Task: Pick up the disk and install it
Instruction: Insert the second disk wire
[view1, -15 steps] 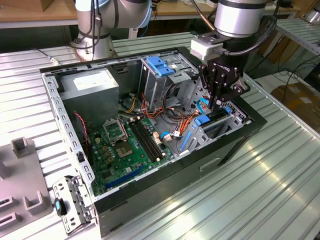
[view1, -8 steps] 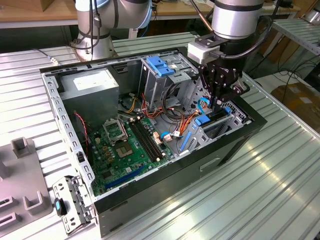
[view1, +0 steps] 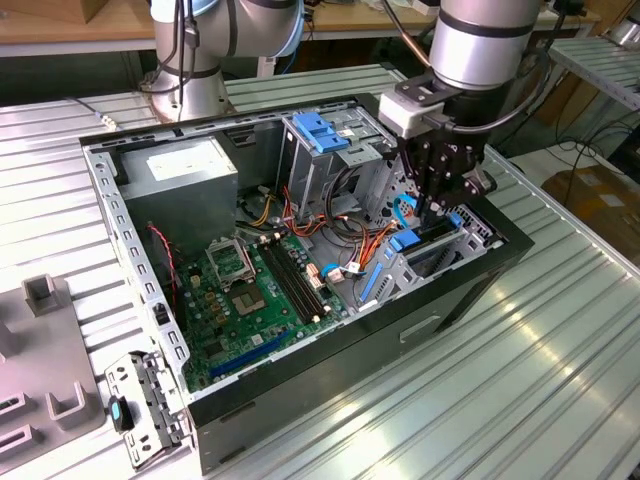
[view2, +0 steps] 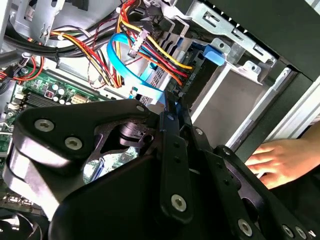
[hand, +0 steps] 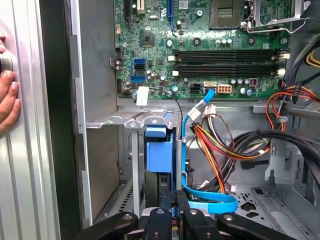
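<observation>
The disk (view1: 422, 240), grey metal with bright blue rails, sits on edge in the drive bay at the front corner of the open computer case (view1: 130, 260), on the exterior view's right. My gripper (view1: 430, 212) reaches straight down onto it from above. In the first wrist view the blue rail of the disk (hand: 159, 152) runs down into the metal bay, and my gripper (hand: 174, 207) has its fingers drawn close on the disk's near edge. In the second wrist view my gripper (view2: 172, 107) points at the same bay, its fingers almost together.
Blue, orange and red cables (hand: 215, 150) crowd the space beside the bay. The motherboard (view1: 250, 290), the grey power-supply box (view1: 185, 170) and a light-blue latch plate (view1: 318, 130) fill the case. A person's hand (view2: 280, 160) is over the table beside the case. Grey fixtures (view1: 45, 370) lie outside.
</observation>
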